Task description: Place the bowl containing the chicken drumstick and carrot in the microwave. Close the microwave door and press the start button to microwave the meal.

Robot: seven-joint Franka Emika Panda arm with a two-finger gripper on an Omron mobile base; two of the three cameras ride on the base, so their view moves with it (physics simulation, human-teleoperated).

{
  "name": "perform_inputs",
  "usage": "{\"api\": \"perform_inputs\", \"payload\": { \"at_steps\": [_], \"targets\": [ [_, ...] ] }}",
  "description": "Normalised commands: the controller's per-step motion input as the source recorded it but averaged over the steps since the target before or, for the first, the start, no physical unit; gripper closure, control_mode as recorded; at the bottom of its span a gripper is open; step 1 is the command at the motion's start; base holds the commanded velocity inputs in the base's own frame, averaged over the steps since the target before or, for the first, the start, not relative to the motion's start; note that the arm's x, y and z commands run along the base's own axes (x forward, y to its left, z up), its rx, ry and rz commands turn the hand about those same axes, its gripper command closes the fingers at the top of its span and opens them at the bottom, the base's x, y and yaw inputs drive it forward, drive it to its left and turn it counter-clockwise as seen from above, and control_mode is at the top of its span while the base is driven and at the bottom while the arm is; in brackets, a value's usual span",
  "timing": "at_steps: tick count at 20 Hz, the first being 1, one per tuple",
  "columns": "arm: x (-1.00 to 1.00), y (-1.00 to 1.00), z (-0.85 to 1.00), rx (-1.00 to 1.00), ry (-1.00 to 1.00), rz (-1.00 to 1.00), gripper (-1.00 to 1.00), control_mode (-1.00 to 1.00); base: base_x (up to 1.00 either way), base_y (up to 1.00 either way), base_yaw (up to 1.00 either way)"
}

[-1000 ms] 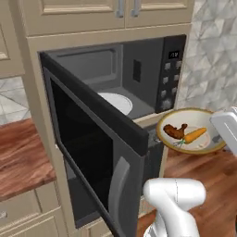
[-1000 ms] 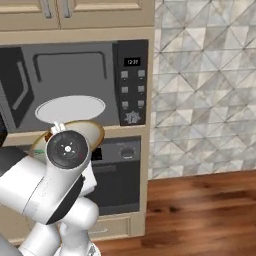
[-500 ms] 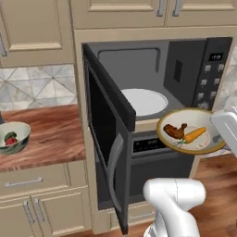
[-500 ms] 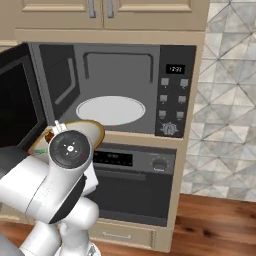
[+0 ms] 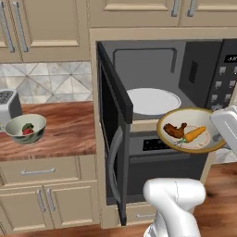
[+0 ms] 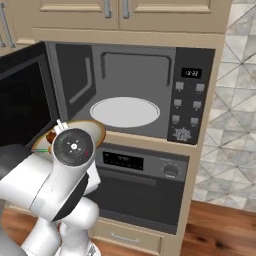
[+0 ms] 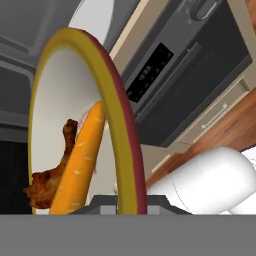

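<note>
You are holding the bowl [image 5: 192, 131] out in front of the microwave [image 5: 185, 74], just below and to the right of its opening and above the black oven [image 6: 145, 185]. The chicken drumstick [image 5: 174, 130] and the carrot [image 5: 196, 133] lie side by side in it, touching, the drumstick on the left. In the hand view the rim of the bowl [image 7: 120, 130] runs straight up from between your fingers [image 7: 129, 204], so they are narrowed onto the rim and gripping it at the bowl's right edge.

The microwave door [image 5: 112, 134] stands swung wide to the left, edge-on to the left base view, with its bar handle [image 5: 112, 159] facing you. The white turntable [image 6: 125, 111] is bare, and the button panel [image 6: 189, 107] sits to its right.

Compared with the earlier frames, the whole scene has slid to the right in both base views: your base has moved, not the kitchen. The microwave opening now sits nearly square in front of you, where a second ago the door filled most of the left view. The counter [image 5: 65, 134] on the left has come into view, carrying a grey-green bowl [image 5: 25, 128] of vegetables and a toaster [image 5: 9, 105] behind it. The bowl sits at the same spot relative to your arm, and your grip on it is unchanged.
</note>
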Motion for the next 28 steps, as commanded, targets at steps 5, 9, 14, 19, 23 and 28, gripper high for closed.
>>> {"api": "perform_inputs", "payload": {
  "at_steps": [5, 9, 14, 19, 23, 28],
  "targets": [
    [0.00, 0.00, 0.00, 0.00, 0.00, 0.00, 1.00, 1.00, -0.19, -0.22, 0.12],
    [0.00, 0.00, 0.00, 0.00, 0.00, 0.00, 1.00, 1.00, -0.15, -0.21, 0.14],
    [0.00, 0.00, 0.00, 0.00, 0.00, 0.00, 1.00, 1.00, -0.12, -0.45, 0.19],
    [0.00, 0.00, 0.00, 0.00, 0.00, 0.00, 1.00, 1.00, -0.06, -0.40, 0.20],
    [0.00, 0.00, 0.00, 0.00, 0.00, 0.00, 1.00, 1.00, 0.00, 0.02, 0.06],
    [0.00, 0.01, 0.00, 0.00, 0.00, 0.00, 1.00, -1.00, 0.00, 0.14, 0.00]
  ]
}}
